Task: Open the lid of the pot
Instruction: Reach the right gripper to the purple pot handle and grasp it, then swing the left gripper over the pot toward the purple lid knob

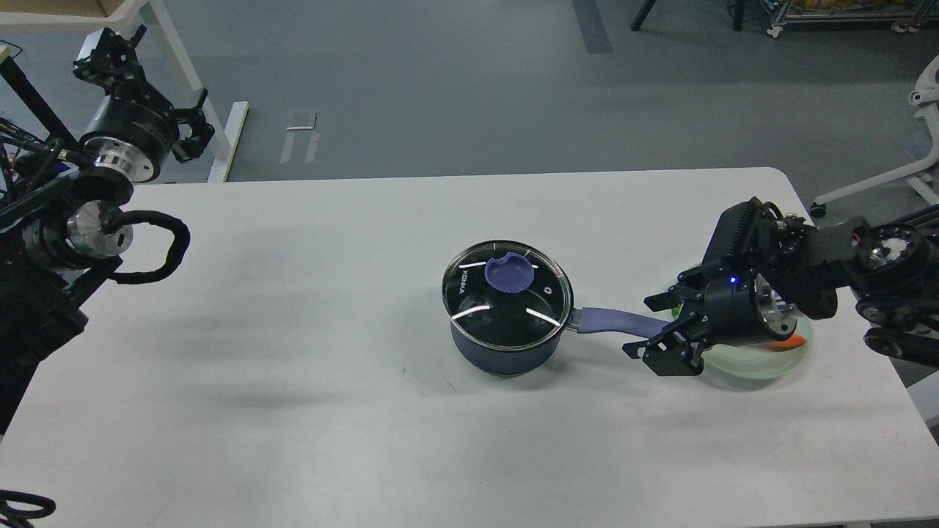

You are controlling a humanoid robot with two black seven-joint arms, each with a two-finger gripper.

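A dark blue pot (502,348) stands mid-table with its glass lid (506,297) on; the lid has a purple knob (509,273). The pot's purple handle (612,321) points right. My right gripper (654,331) is open, low over the table at the handle's far end, with one finger above the handle and one below. I cannot tell whether it touches the handle. My left gripper (110,53) is raised at the far left, beyond the table's back edge, away from the pot; its two fingers are spread wide open.
A pale green plate (755,365) lies right of the pot, mostly hidden behind my right wrist. A sliver of an orange carrot (797,342) shows on it. The white table (293,367) ends close on the right. A chair base (880,180) stands beyond.
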